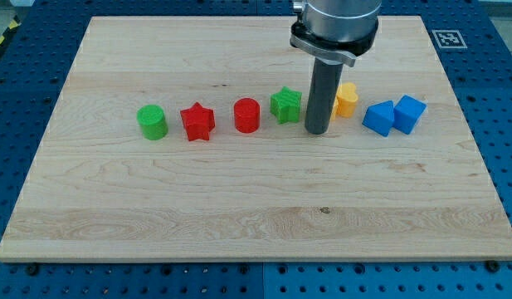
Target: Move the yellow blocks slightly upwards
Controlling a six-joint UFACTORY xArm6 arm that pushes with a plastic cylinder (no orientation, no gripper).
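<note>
A yellow block [347,100] stands right of centre on the wooden board [239,199], partly hidden by my rod; its shape is hard to make out. A second yellow block, a heart, shows just right of it. My tip [317,132] rests on the board just left of and slightly below the yellow blocks, between them and the green star [285,105]. The rod comes down from the view's top.
In a row from the view's left stand a green cylinder [153,122], a red star [197,122] and a red cylinder [247,115]. Two blue blocks [378,118] [409,114] touch each other right of the yellow blocks. A marker tag [448,38] sits at the board's top right corner.
</note>
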